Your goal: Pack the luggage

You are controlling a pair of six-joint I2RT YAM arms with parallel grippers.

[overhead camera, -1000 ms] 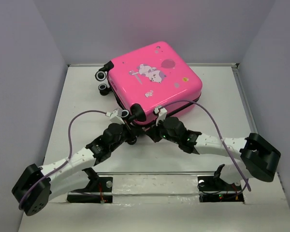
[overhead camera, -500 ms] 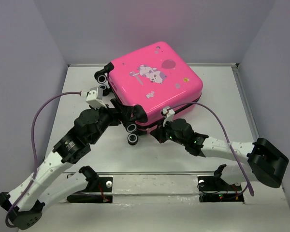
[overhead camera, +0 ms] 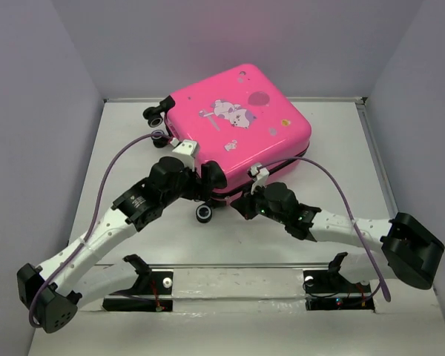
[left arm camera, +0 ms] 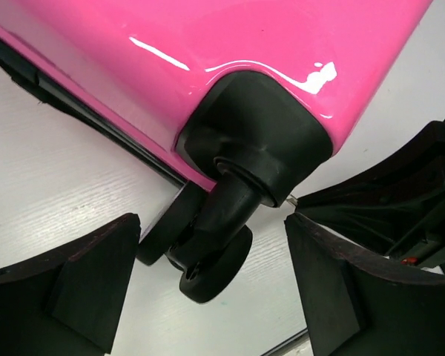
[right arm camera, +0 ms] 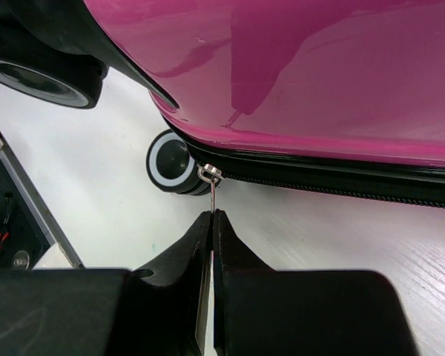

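Pink and glossy, the luggage lies flat and closed on the white desk, printed shell up, toward the far wall. Along its near edge the right fingers are pinched tight on the thin metal zipper pull, which hangs from the black zipper close to the near corner. At that corner the left fingers stand spread wide, one on either side of a black caster wheel, gripping nothing.
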